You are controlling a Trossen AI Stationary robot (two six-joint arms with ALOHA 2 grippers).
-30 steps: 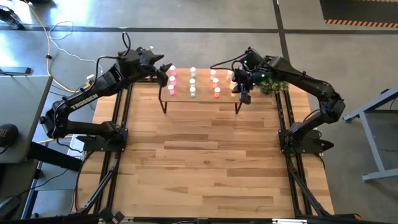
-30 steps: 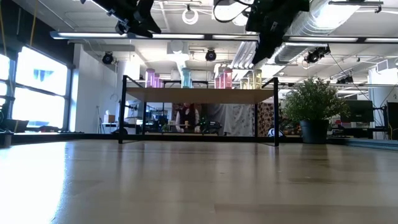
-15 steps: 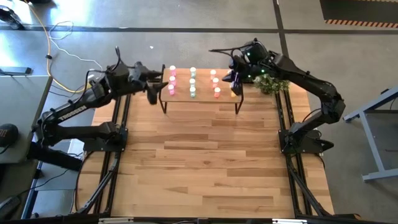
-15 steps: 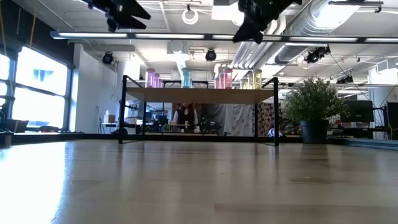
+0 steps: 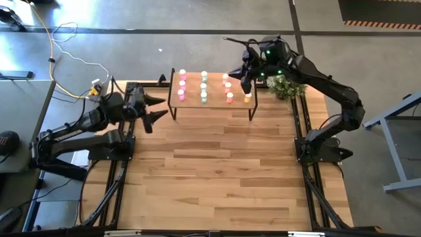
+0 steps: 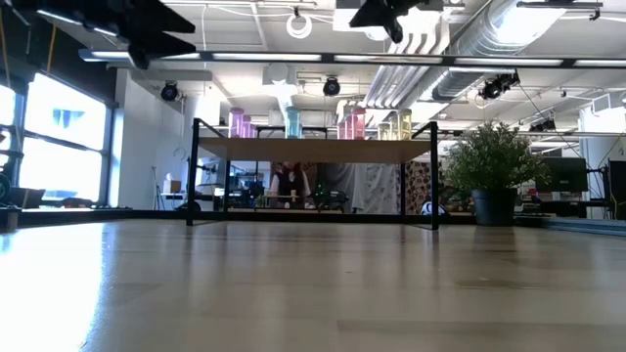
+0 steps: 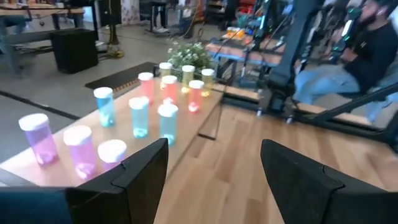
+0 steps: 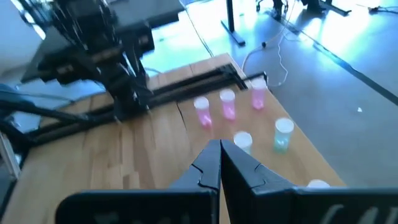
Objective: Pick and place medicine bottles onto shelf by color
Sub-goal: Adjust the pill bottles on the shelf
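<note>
Your left tool (image 5: 156,107) hung spread and empty over the worktop (image 5: 217,171), just off the shelf's (image 5: 212,101) left end. Your right tool (image 5: 244,77) hung pressed together, empty, above the shelf's right end. The medicine bottles (image 5: 203,87) stood on the shelf in 4 colour rows.

No readable text, label, brand, number or sign showing in any view. Faint pale marking appearing on left arm (image 5: 77,125) in high view, too small to make out. Medicine bottles (image 7: 139,116) showing no legible labels.
</note>
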